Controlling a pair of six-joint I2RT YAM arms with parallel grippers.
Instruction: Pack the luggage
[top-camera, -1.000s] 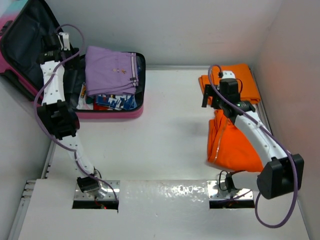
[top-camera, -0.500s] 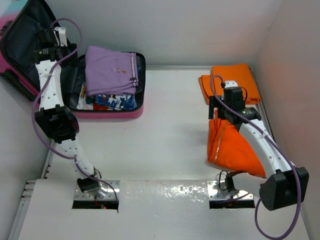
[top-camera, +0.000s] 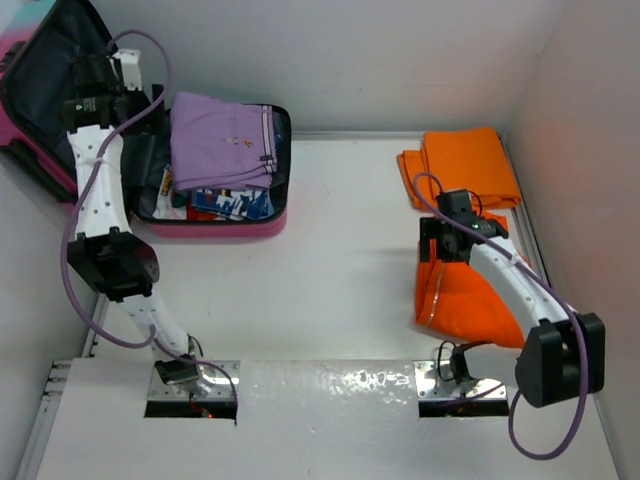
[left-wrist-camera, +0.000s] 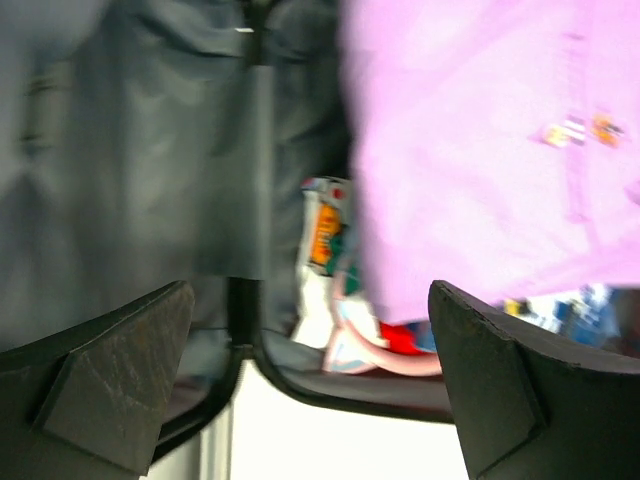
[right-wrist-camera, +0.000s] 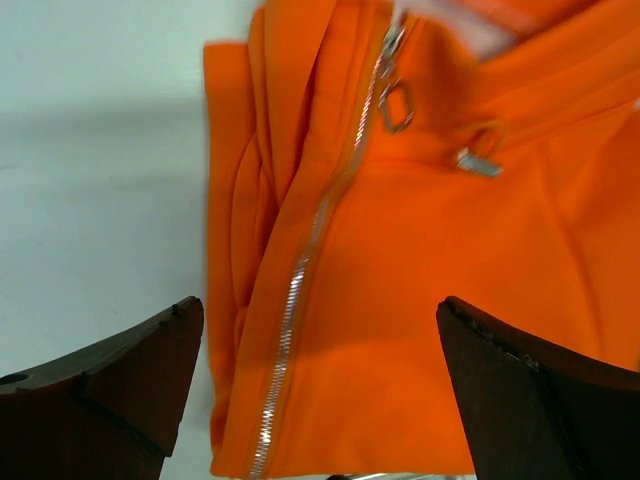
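"Well, where's the luggage (top-camera: 220, 227) at this moment?"

"Far-left corner of the table (top-camera: 340, 260), lying open with its pink shell down. The dark-lined lid stands up beside the left wall."

"And inside?"

"A folded purple garment (top-camera: 222, 140) sits on top in the right part of the base. Colourful packets (top-camera: 232, 203) poke out beneath it along the near edge. Grey lining shows on the left side."

"What about the left gripper (left-wrist-camera: 310, 290)?"

"It's up over the open case, on the lid side. Its wrist camera looks down at lining on one side and purple cloth on the other. The jaws are spread wide, with nothing between them."

"Over to the right gripper (right-wrist-camera: 320, 305), then."

"It hangs above an orange jacket (top-camera: 465, 295) on the right side of the table, well apart from the luggage. The 2 fingers stand fully parted, and the silver zip (right-wrist-camera: 297, 285) runs between them in the wrist view. They have hold of nothing. Whether the tips touch the cloth, I cannot tell."

"Anything else out there?"

"1 more orange piece (top-camera: 470, 160), folded flat, just behind the jacket near the back-right corner."
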